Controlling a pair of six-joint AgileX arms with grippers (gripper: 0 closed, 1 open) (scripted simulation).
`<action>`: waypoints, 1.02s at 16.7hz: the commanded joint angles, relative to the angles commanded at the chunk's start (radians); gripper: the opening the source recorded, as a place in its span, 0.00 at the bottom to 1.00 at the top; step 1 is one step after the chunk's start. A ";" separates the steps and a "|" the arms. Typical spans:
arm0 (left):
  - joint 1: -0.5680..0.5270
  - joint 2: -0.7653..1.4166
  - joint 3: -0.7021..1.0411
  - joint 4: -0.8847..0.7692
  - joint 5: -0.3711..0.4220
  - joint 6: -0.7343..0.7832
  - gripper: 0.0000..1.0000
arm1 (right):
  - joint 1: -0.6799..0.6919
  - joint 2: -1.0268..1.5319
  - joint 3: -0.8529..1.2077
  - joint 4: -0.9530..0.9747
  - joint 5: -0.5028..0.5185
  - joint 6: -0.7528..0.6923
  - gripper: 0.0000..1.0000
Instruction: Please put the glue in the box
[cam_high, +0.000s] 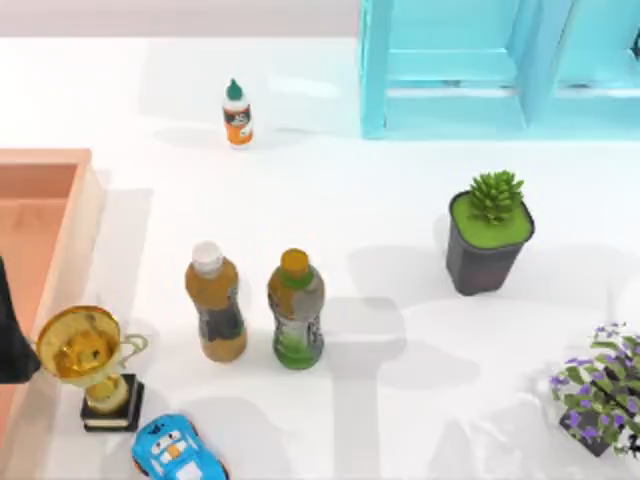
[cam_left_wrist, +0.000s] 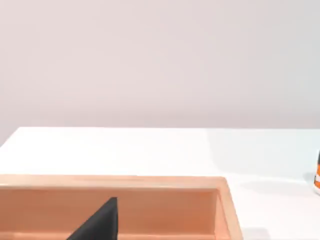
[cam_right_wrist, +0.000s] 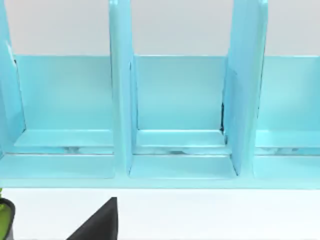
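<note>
White glue (cam_high: 237, 115) stands upright far from the box (cam_high: 70, 215). The left claw's state I cannot tell; grasp the body below the cap.

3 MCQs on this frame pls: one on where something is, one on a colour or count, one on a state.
1. Where is the small white glue bottle with the green pointed cap?
A. inside the salmon-orange open-topped box
B. on the table, at the far side, left of the light-blue shelf frame
C. beside the blue toy car

2. How many drink bottles stand on the table?
A. one
B. two
C. four

3. What state is the glue bottle in?
A. upright, free of any gripper
B. lying on its side
C. held in a gripper

Answers: 1 B, it stands apart from the box, left of the frame. 2 B, an amber bottle and a green bottle. 3 A, cap up, nothing touching it.
</note>
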 joint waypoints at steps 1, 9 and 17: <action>0.000 0.000 0.000 0.000 0.000 0.000 1.00 | 0.000 0.000 0.000 0.000 0.000 0.000 1.00; -0.085 0.282 0.163 0.078 -0.049 -0.026 1.00 | 0.000 0.000 0.000 0.000 0.000 0.000 1.00; -0.256 1.083 0.555 0.270 -0.190 -0.105 1.00 | 0.000 0.000 0.000 0.000 0.000 0.000 1.00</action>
